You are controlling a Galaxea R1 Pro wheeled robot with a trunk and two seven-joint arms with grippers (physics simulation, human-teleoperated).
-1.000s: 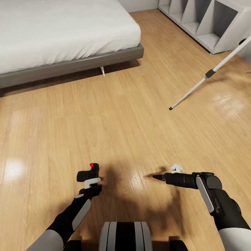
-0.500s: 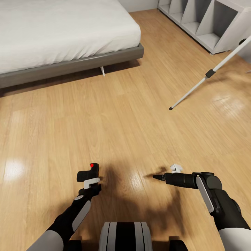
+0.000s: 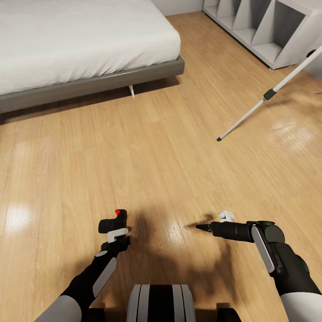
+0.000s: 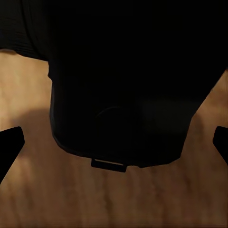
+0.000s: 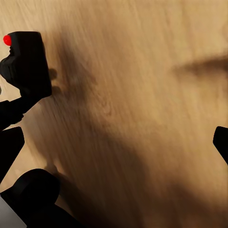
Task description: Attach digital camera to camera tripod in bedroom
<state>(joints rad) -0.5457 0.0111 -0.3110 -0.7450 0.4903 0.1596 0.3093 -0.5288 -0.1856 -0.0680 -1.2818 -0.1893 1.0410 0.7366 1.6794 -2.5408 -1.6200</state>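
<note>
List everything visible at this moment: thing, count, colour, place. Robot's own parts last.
small black boxy digital camera with a red dot: one, black, held in the left end effector over the floor.
silver-white tripod leg with black joint and foot: one seen, far right, foot on the floor.
low grey platform bed with white mattress: one, far left.
white open shelving unit: one, far right corner.
light wood plank floor: everywhere below.
left end effector: black, grey-white fingers, wide apart, the camera between them.
right end effector: black, holds nothing.

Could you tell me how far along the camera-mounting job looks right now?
Done: the digital camera is picked up, held off the floor in the left gripper. In hand: carrying it; the right gripper is empty. Left: reaching the camera tripod, whose leg stands ahead to the right, and attaching the camera to its head.
</note>
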